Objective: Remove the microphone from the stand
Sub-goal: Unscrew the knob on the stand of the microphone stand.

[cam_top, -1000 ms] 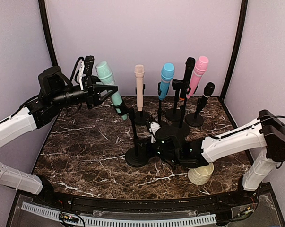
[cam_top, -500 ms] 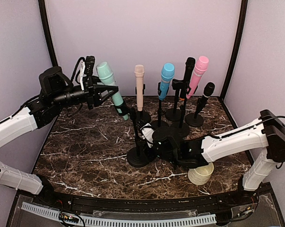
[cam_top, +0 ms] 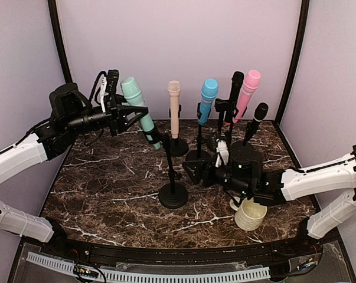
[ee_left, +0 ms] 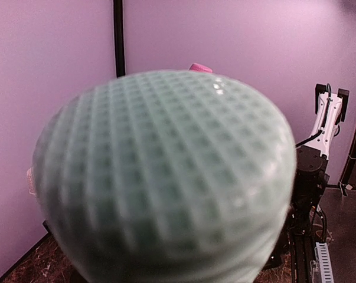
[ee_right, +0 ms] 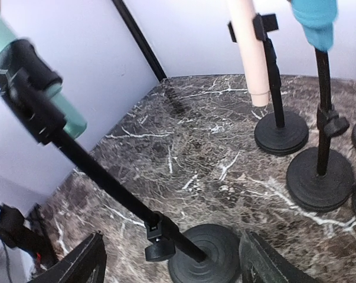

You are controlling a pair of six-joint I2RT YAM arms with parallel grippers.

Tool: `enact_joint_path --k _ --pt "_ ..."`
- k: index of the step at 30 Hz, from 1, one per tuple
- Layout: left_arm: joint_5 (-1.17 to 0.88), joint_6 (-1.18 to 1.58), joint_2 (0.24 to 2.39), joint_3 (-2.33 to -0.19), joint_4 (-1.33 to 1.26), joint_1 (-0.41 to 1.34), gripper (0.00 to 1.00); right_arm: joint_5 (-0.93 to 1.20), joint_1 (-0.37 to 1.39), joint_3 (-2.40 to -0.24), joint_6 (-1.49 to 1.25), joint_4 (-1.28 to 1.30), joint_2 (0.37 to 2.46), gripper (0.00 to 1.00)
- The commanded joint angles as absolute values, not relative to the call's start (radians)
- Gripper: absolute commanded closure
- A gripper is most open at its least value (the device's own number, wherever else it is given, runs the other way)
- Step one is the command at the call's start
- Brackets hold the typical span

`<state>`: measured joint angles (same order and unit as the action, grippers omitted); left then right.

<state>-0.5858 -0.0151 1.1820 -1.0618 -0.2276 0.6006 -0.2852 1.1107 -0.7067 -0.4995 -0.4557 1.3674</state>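
- Jaws of the right gripper (cam_top: 190, 173) are spread wide and hold nothing. Half a second ago they sat at the black stand (cam_top: 172, 196); now they are off to its right, so nothing braces the base.
- Left gripper (cam_top: 129, 112) is clenched on the mint-green microphone (cam_top: 139, 112) below its head. The handle is still seated in the stand's clip (cam_top: 158, 140), so the lift-out remains.
- Beige microphone (cam_top: 174, 109), blue microphone (cam_top: 208, 97) and pink microphone (cam_top: 247, 88) stand far behind.
- No brand, label or writing is legible.

The left wrist view is filled by the blurred mic (ee_left: 166, 177). The right fingers (ee_right: 77, 265) are cut off at 6 o'clock, the blue mic (ee_right: 313, 20) at 1.
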Motion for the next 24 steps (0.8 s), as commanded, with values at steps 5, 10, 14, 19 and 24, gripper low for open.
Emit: enact_joint_path --k 5,10,14,19,24 --pt "-0.561 -0.091 1.214 -1.012 -0.084 0.592 0.78 0.068 1.034 -0.648 -0.934 -0.740 1.488 0.27" --pt "-0.558 -0.093 1.212 -1.012 -0.083 0.592 0.78 0.119 1.032 -0.674 -0.988 -0.795 1.565 0.38" --pt "-0.557 -0.094 1.211 -1.012 -0.082 0.594 0.78 0.131 1.029 -0.681 -1.014 -0.826 1.614 0.47" --pt "-0.558 -0.095 1.210 -1.012 -0.082 0.594 0.78 0.117 1.022 -0.681 -1.022 -0.845 1.637 0.53" --pt "-0.559 -0.094 1.209 -1.011 -0.083 0.594 0.78 0.086 1.016 -0.685 -1.009 -0.851 1.650 0.61"
